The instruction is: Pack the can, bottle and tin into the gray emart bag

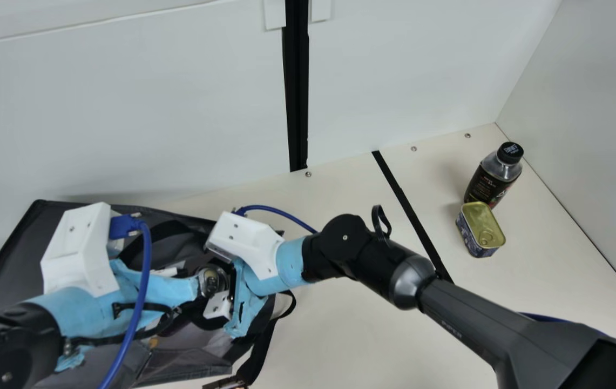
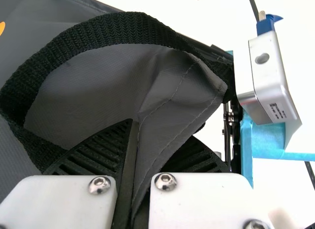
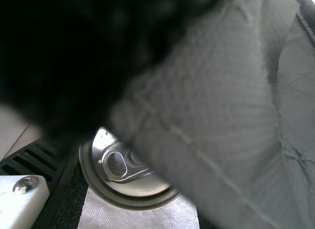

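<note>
Our left gripper [image 1: 151, 286] pinches bag [image 1: 5, 254] edge; right gripper [image 1: 243, 308] grasps can [image 3: 142, 187]; bottle [image 1: 491, 183], tin [image 1: 481, 229] near bench [image 1: 550, 259] far-right corner.

The gray fabric bag [image 2: 93, 86] has a matt, finely woven surface with stitched seams. Its black webbing handle [image 2: 93, 31] is matt and coarsely ribbed. The round silver can [image 3: 140, 187] has a smooth, glossy metal lid. Near the far right corner of the smooth cream table [image 1: 340, 335], the black-labelled bottle [image 1: 485, 186] has a clear, glossy shoulder; the rectangular gold-lidded tin [image 1: 481, 227] has a glossy metal top.
</note>
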